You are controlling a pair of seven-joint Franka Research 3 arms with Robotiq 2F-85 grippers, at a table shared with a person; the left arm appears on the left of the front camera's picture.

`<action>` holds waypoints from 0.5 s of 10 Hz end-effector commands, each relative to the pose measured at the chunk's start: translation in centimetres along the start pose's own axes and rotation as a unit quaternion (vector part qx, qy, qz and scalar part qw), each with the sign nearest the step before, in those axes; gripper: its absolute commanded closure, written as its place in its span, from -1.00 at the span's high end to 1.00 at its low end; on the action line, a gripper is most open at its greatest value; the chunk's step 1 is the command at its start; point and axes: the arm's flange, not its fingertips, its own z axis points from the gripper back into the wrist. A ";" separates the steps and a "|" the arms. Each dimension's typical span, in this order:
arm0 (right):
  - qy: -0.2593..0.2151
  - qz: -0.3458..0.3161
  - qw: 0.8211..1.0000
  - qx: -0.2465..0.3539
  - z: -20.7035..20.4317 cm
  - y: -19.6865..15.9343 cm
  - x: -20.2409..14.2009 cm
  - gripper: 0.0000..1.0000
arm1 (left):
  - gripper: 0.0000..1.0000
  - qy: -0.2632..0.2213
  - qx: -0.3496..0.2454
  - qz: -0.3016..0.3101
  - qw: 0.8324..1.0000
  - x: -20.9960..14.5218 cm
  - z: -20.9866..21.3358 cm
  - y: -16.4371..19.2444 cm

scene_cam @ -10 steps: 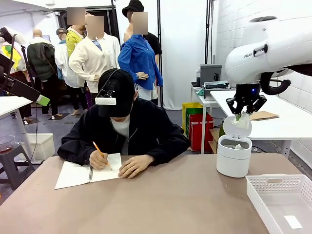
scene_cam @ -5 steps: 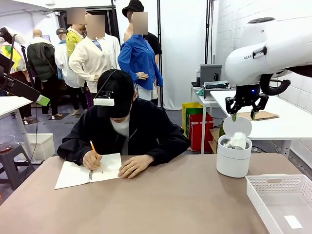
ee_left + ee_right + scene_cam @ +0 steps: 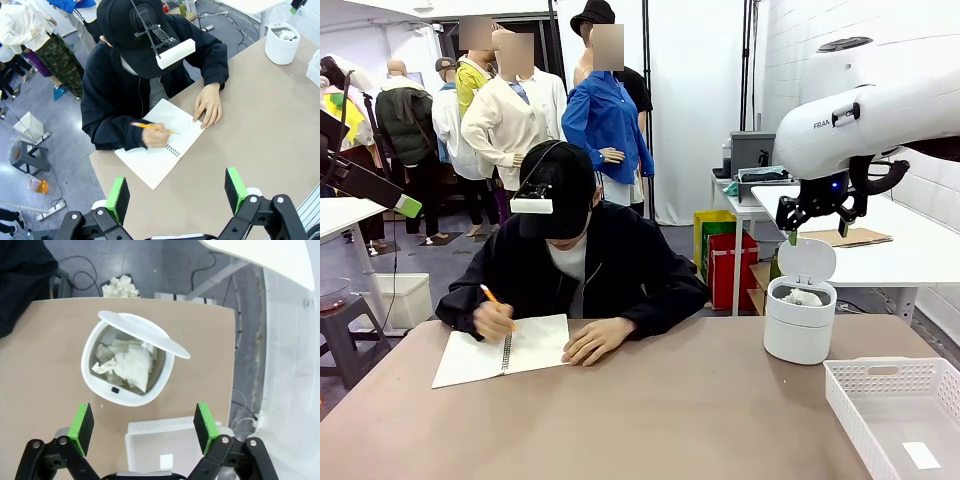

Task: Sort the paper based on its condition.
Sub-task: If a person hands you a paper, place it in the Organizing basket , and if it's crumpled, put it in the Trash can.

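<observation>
The right end effector [image 3: 144, 421] hangs wide open, empty, above the white bin [image 3: 135, 399] (its lid [image 3: 145, 332] is up). Crumpled white paper [image 3: 131, 365] lies inside, all lumpy.

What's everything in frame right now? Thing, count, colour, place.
table: one, tan, shared with the person.
bin: one, white, lid flipped up, far right of the table.
paper wads: several, white, crumpled, inside the bin; exact count unclear.
basket: one, white, perforated, near right corner.
notebook: one, white, spiral-bound, open in front of the person.
pencil: one, orange, in the writing hand.
writing hand: one, at the notebook's far edge.
other hand: one, resting on the notebook's edge.
left claw: one, black with green pads, open, empty, above the table near the notebook.
right claw: one, same colours, open, empty, above the bin.
</observation>
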 end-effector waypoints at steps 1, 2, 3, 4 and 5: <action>0.000 0.023 1.000 0.008 0.5 2.3 -0.5 1.00 | 1.00 0.003 -0.002 0.001 1.000 -0.2 0.1 0.0; 0.000 0.000 1.000 0.000 0.0 0.0 0.0 1.00 | 1.00 0.003 -0.002 0.001 1.000 -0.2 0.1 0.0; 0.000 0.000 1.000 0.000 0.0 0.0 0.0 1.00 | 1.00 0.003 -0.002 0.001 1.000 -0.2 0.1 0.0; 0.000 0.000 1.000 0.000 0.0 0.0 0.0 1.00 | 1.00 0.003 -0.002 0.001 1.000 -0.2 0.1 0.0; 0.000 0.000 1.000 0.000 0.0 0.0 0.0 1.00 | 1.00 0.003 -0.002 0.001 1.000 -0.2 0.1 0.0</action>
